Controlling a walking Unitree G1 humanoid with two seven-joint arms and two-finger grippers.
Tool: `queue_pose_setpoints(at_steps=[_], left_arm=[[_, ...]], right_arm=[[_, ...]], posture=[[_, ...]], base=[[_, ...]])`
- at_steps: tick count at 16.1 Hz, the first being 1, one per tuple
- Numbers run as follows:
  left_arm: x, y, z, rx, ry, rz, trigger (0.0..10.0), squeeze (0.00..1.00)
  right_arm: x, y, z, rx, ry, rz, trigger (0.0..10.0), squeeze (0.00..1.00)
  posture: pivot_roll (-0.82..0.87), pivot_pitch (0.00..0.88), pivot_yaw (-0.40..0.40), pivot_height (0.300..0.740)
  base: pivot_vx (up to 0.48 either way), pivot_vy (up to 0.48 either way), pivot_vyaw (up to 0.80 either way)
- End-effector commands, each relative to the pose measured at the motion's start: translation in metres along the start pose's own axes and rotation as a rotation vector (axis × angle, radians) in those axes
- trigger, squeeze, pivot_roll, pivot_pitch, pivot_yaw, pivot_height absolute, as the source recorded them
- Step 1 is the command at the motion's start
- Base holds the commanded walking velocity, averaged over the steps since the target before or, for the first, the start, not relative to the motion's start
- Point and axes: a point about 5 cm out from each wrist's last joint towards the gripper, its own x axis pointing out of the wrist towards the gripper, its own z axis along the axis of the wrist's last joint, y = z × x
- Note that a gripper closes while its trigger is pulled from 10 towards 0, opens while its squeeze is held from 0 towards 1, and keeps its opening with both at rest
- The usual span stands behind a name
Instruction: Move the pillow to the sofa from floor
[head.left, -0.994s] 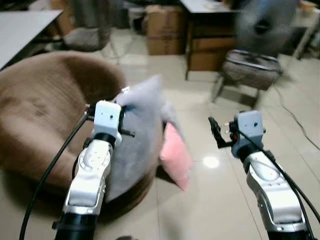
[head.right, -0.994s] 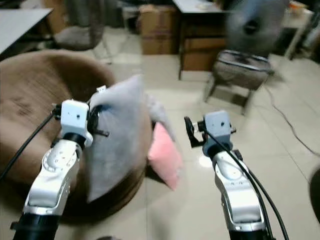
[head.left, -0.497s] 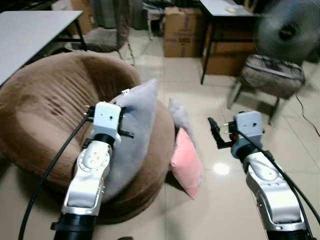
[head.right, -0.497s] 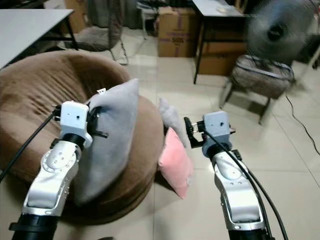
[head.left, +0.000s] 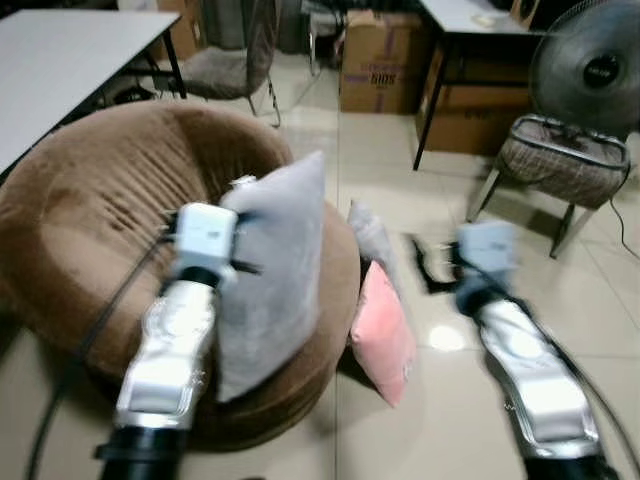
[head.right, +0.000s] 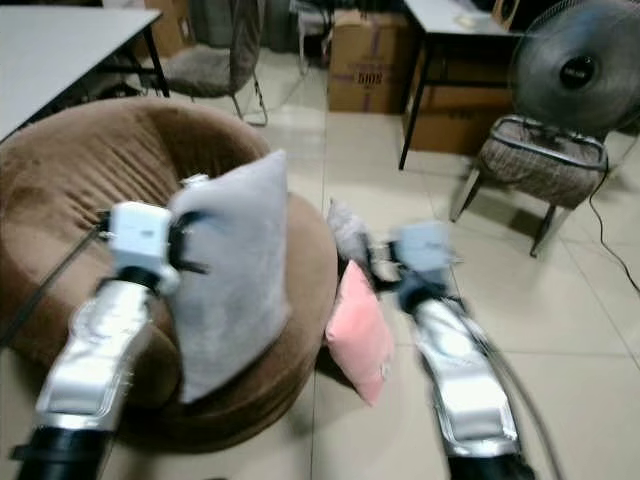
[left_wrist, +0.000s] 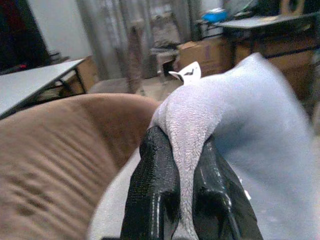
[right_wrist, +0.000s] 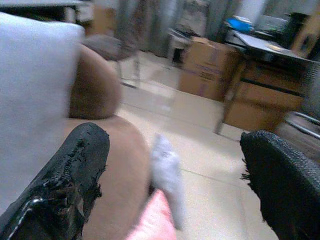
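Over on the left, a grey counter (head.left: 60, 50) stands behind the round brown sofa (head.left: 90, 220), which takes up most of that side of the room. Above the sofa's near edge the left pincer (left_wrist: 182, 195) is clamped tight on a pinched corner of the grey pillow (head.left: 272, 270), the fabric bunched between its two black fingers (left_wrist: 155, 185), so the pillow hangs upright from that corner with its lower part against the cushion; holding it by the corner looks like a way to carry it clear of the floor and let it drop onto the seat. I'd say the carry is nearly finished and only the release is left, ideally a little further in so it does not slide off the rim. Just beside the sofa's right edge, a pink pillow (head.left: 385, 330) and a smaller grey one (head.left: 372, 235) lean on the tiled floor (head.left: 440, 420), not yet collected. Further right, the right pincer (right_wrist: 175, 185) is spread wide with nothing between its fingers, held out over the floor near those two, perhaps kept ready for them. Beyond it stand a stool (head.left: 562, 160), a fan (head.left: 590, 65) and cardboard boxes (head.left: 380, 70).
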Motion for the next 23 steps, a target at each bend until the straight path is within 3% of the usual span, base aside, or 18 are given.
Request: queue_pose_setpoints(at_steps=[1,16,23], left_arm=[[0.0031,-0.0055,0.0168,-0.012,-0.077,-0.019,10.0,0.0],[0.0012,-0.006,0.015,-0.002,-0.076,-0.029,10.0,0.0],[0.0016,-0.0059,0.0144,0.006,-0.073,-0.035,10.0,0.0]], right_arm=[[-0.0016,-0.0098,-0.0011,-0.016,0.002,-0.036,10.0,0.0],[0.0007,-0.0085,-0.0044,-0.023,0.002,-0.027,10.0,0.0],[0.0013,-0.0028,-0.0061,-0.034,0.006,-0.003,10.0,0.0]], posture=[[0.01,0.0,0.015,0.74],[0.02,0.0,0.007,0.74],[0.03,0.0,0.01,0.74]], base=[[0.337,0.0,0.0],[0.353,0.0,0.0],[0.353,0.0,0.8]])
